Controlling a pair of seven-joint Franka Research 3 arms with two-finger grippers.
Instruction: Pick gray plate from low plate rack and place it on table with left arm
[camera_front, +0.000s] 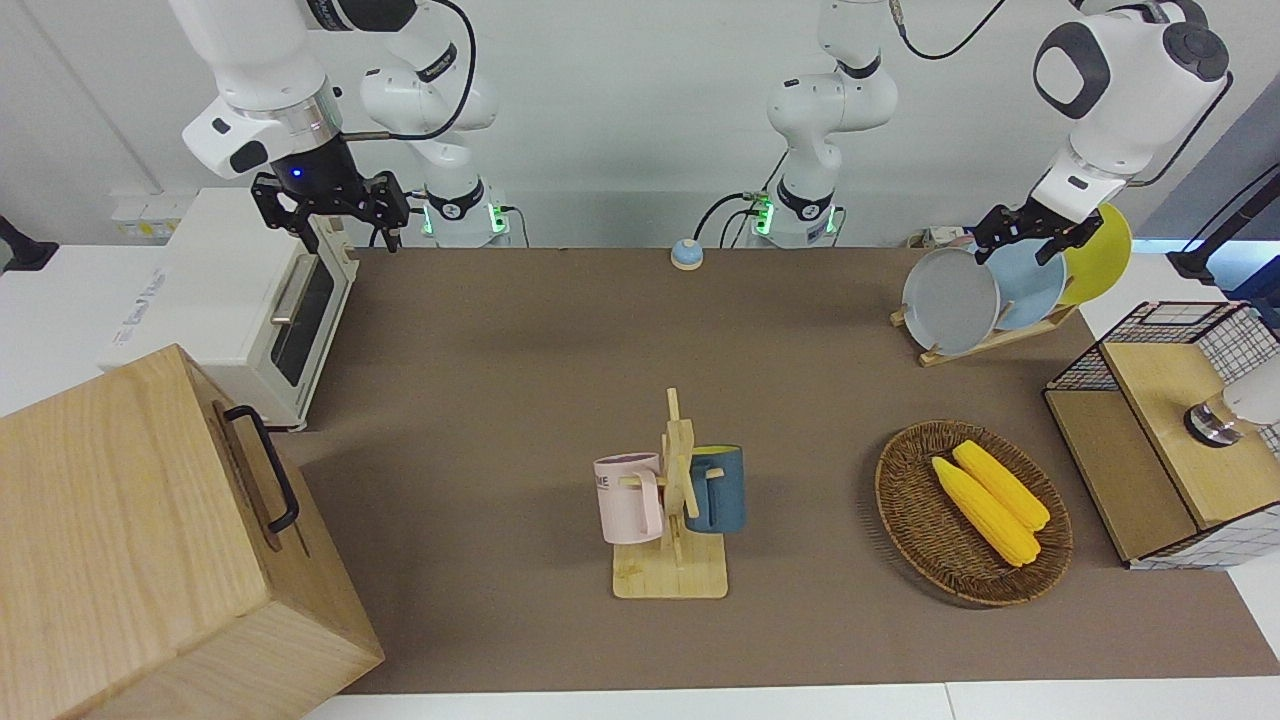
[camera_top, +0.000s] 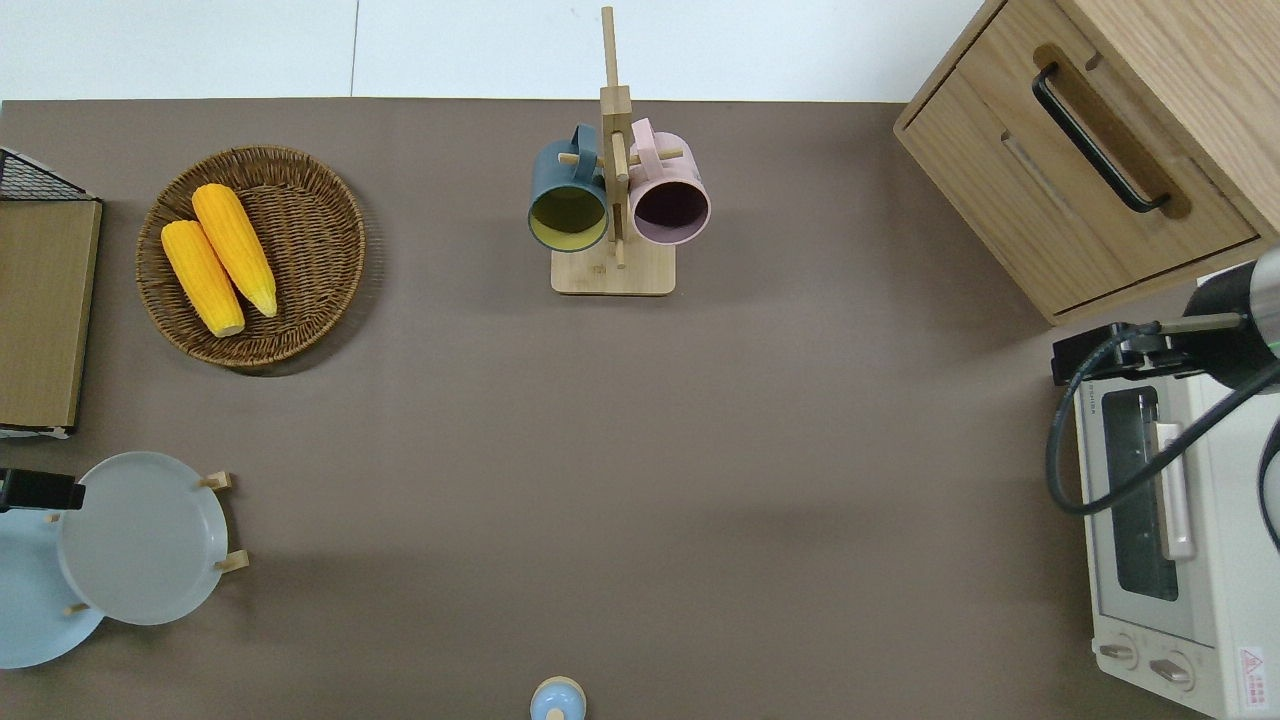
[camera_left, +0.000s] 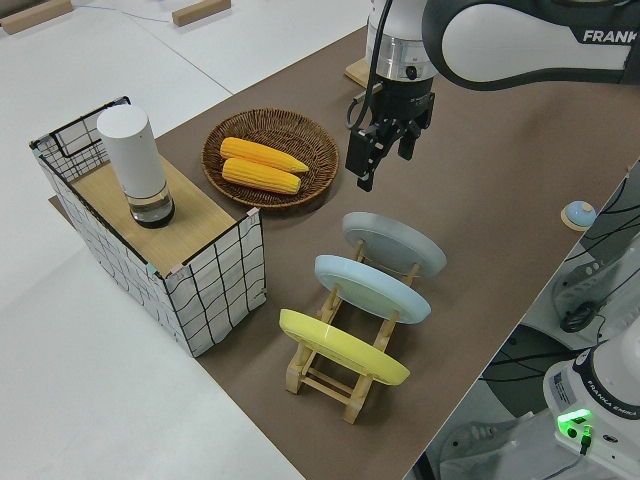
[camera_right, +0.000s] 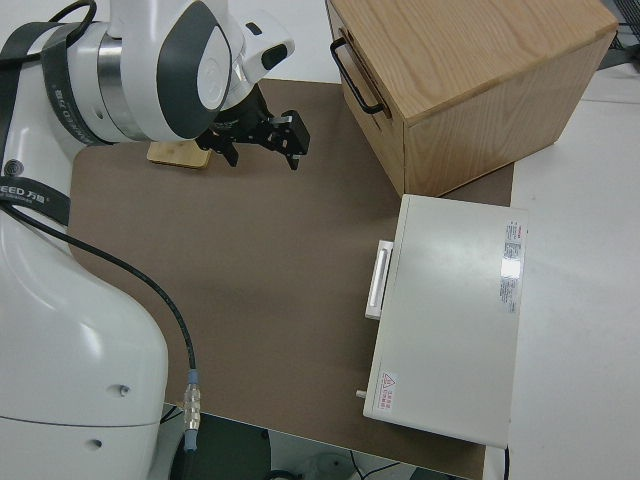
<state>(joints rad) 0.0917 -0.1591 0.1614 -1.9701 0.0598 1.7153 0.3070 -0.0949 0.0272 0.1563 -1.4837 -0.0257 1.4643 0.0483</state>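
Gray plate (camera_front: 950, 300): it stood tilted in the low plate rack (camera_left: 340, 375), in the slot at the rack end that is toward the middle of the surface. It was the first of three plates.
Low plate rack: light wood, standing on the surface (camera_front: 520, 400) at the left arm's end, nearer to the robots than the wicker basket (camera_front: 972, 512).
Other plates in the rack: the light blue plate (camera_front: 1030, 285) was in the middle slot just beside the gray plate, and the yellow plate (camera_front: 1100, 255) was in the last slot.
Left tool (camera_front: 1022, 232): it hung over the rack, at the top edge of the gray plate and the light blue plate. The fingers were apart, so it was open, and it gripped nothing. If a finger touched a plate rim, I cannot tell.
Right tool (camera_front: 335, 205): parked. Its fingers were apart and it held nothing.
Wicker basket: farther from the robots than the rack, with two yellow corn cobs (camera_front: 990, 500) lying in it.
Mug stand (camera_front: 675, 500): upright wooden stand well apart from the rack, toward the middle of the surface, with a pink mug (camera_front: 630, 497) and a dark blue mug (camera_front: 718, 488) hanging on it.
Wire crate (camera_left: 160, 250): just beside the rack at the edge of the surface, with a white cylinder (camera_left: 135, 165) standing on its wooden top.
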